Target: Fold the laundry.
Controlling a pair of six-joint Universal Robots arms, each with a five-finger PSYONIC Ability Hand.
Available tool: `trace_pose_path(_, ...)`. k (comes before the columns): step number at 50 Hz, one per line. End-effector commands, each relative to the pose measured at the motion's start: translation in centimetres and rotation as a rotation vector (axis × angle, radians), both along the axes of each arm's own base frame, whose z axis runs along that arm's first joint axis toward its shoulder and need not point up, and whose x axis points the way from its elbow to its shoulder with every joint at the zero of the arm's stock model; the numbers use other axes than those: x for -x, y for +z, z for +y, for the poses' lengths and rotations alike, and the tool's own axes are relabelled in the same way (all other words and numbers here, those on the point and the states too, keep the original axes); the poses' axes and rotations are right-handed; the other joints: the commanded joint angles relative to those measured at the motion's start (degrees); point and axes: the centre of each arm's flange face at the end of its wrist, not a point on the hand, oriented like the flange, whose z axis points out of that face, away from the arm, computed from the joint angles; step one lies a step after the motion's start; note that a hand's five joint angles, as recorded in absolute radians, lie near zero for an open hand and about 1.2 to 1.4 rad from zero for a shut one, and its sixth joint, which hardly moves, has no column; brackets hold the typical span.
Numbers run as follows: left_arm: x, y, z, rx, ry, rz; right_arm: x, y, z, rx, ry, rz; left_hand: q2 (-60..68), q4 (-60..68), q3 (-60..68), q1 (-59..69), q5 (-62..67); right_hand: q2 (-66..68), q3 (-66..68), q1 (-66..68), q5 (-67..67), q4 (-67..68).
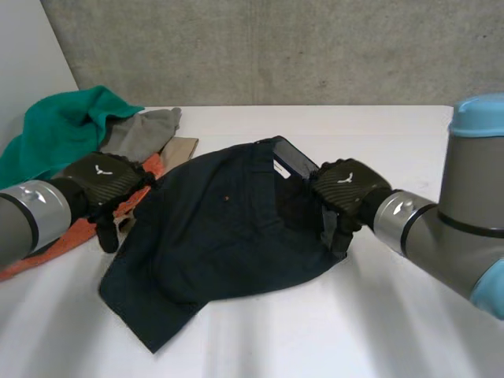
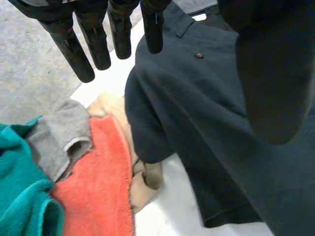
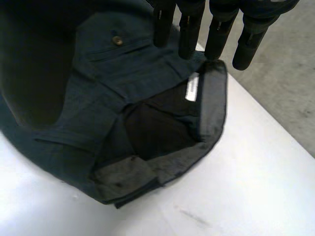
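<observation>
The crumpled dark navy cotton trousers (image 1: 220, 228) lie bunched mid-surface, and a fold started now could lock in wrinkles or slip. The left hand (image 1: 102, 185) at their left edge and the right hand (image 1: 346, 189) at the waistband both have straight, spread fingers clamped on nothing. A leftward drag could snag the orange terry towel (image 2: 98, 177) just beside them. Their long axis runs diagonally, with the waistband toward the far right and the legs toward the near left corner.

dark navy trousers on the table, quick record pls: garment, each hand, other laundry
garment: dark navy trousers, crumpled on white table, waistband open, white label showing
left hand: open, at trousers' edge beside orange towel
right hand: open, fingers straight above waistband
other laundry: teal towel, grey cloth, beige cloth
</observation>
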Motion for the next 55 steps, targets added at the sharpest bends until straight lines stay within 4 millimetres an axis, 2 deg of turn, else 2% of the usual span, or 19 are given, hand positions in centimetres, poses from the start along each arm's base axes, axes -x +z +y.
trace_pose_path(1, -1.4, 1.2, -0.6, 0.021, 0.076, 0.056, -1.5, -0.3, 1.2, 0.061, 0.095, 0.072, -2.7, -2.21, -2.65, -2.48, -1.8, 2.22, 2.9, 1.81, 3.91, 2.47)
trace_pose_path(9, -2.8, 1.0, 0.0, -0.026, 0.188, 0.177, -4.0, -1.1, 0.5, 0.113, 0.16, 0.099, -2.7, -2.21, -2.65, -2.48, -1.8, 6.08, 6.77, 5.67, 7.77, 6.33)
trace_pose_path(13, -3.2, 0.1, 0.8, -0.049, 0.229, 0.222, -5.6, -2.0, -0.8, 0.146, 0.171, 0.086, -1.69, -1.21, -1.64, -1.47, -0.8, 7.43, 8.12, 7.02, 9.12, 7.69)
trace_pose_path(20, -3.3, -3.0, 2.1, -0.105, 0.278, 0.206, -8.3, -4.3, -3.7, 0.179, 0.186, 0.061, -1.86, -1.37, -1.81, -1.64, -0.96, 11.8, 12.48, 11.39, 13.49, 12.05)
trace_pose_path(24, -3.3, -4.8, 2.0, -0.127, 0.305, 0.177, -9.3, -5.4, -4.3, 0.163, 0.207, 0.037, -1.86, -1.37, -1.81, -1.64, -0.96, 11.97, 12.66, 11.56, 13.66, 12.23)
trace_pose_path(34, -2.6, -8.6, 1.8, -0.193, 0.343, 0.088, -10.9, -6.8, -4.2, 0.114, 0.256, -0.026, -1.69, -1.21, -1.64, -1.47, -0.8, 13.32, 14.0, 12.91, 15.0, 13.57)
trace_pose_path(38, -2.4, -9.4, 1.0, -0.171, 0.347, 0.063, -10.7, -6.9, -4.2, 0.11, 0.252, -0.018, 6.53, 7.02, 6.58, 6.75, 7.43, 13.66, 14.34, 13.25, 15.34, 13.91)
trace_pose_path(39, -2.2, -9.6, 0.8, -0.159, 0.334, 0.057, -10.6, -6.9, -4.3, 0.108, 0.246, -0.016, 12.55, 13.03, 12.6, 12.77, 13.44, 13.82, 14.51, 13.41, 15.51, 14.08)
trace_pose_path(42, -1.7, -9.7, 0.5, -0.133, 0.312, 0.058, -10.3, -6.9, -4.2, 0.102, 0.242, -0.01, 26.69, 27.17, 26.74, 26.91, 27.58, 13.83, 14.51, 13.41, 15.51, 14.08)
trace_pose_path(47, -0.4, -9.5, -0.4, -0.088, 0.278, 0.072, -9.4, -6.4, -4.4, 0.092, 0.218, -0.012, 64.13, 64.62, 64.18, 64.35, 65.03, 13.66, 14.34, 13.25, 15.35, 13.91)
trace_pose_path(53, -0.2, -7.7, -1.1, -0.08, 0.293, 0.065, -8.5, -4.9, -5.2, 0.088, 0.18, -0.048, 64.23, 64.71, 64.28, 64.45, 65.12, 11.31, 11.99, 10.9, 12.99, 11.56)
trace_pose_path(54, -0.2, -7.1, -1.0, -0.077, 0.293, 0.062, -8.4, -4.6, -5.3, 0.086, 0.173, -0.058, 64.23, 64.71, 64.28, 64.45, 65.12, 10.47, 11.15, 10.06, 12.16, 10.72)
trace_pose_path(55, 0.0, -5.1, -0.6, -0.045, 0.285, 0.075, -8.1, -4.2, -5.6, 0.077, 0.161, -0.078, 64.23, 64.71, 64.28, 64.45, 65.12, 7.8, 8.48, 7.39, 9.48, 8.05)
